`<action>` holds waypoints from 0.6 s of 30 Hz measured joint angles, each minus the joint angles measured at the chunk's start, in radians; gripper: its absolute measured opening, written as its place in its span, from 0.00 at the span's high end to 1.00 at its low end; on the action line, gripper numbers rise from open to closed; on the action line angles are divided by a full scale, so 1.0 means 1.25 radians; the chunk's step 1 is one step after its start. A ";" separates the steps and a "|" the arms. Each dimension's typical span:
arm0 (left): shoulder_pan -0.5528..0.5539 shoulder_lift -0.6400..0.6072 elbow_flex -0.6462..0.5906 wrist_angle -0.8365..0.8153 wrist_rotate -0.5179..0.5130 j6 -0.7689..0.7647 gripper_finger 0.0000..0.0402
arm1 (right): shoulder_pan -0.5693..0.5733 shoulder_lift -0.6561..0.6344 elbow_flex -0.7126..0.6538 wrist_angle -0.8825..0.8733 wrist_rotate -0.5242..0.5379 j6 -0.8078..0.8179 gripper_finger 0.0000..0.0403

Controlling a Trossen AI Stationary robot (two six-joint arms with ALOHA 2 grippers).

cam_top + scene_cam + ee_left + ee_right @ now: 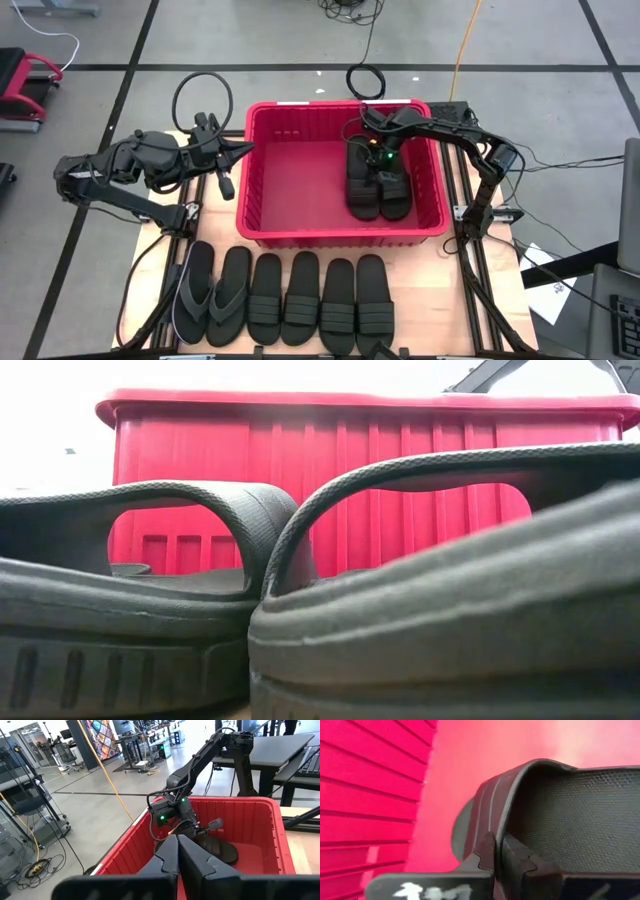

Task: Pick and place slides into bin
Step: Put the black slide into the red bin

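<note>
The left arm lies folded over the desk's left edge, its left claw (240, 150) closed, fingers pressed together. The right arm reaches from the desk's right edge, right claw (372, 150) closed, pointing down.

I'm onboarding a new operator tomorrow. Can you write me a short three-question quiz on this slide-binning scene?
1. How many slides lie in the row on the table in front of the bin?
2. True or false: the left gripper is inside the bin.
3. The right gripper is: A) open above the row on the table, B) shut, down among the slides in the bin, C) parked off the table.

Key:
1. Six: two thong flip-flops at the row's left end, four wide-strap ones.
2. False; it is shut, just outside the bin's left wall.
3. B.
</note>
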 joint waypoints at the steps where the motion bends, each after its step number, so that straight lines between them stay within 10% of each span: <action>1: 0.000 0.000 0.000 0.000 0.000 0.000 0.96 | 0.001 0.000 0.000 0.002 0.015 0.002 0.99; 18: 0.000 0.000 0.000 0.001 0.001 -0.009 0.96 | 0.003 0.000 -0.002 0.067 0.150 0.083 0.79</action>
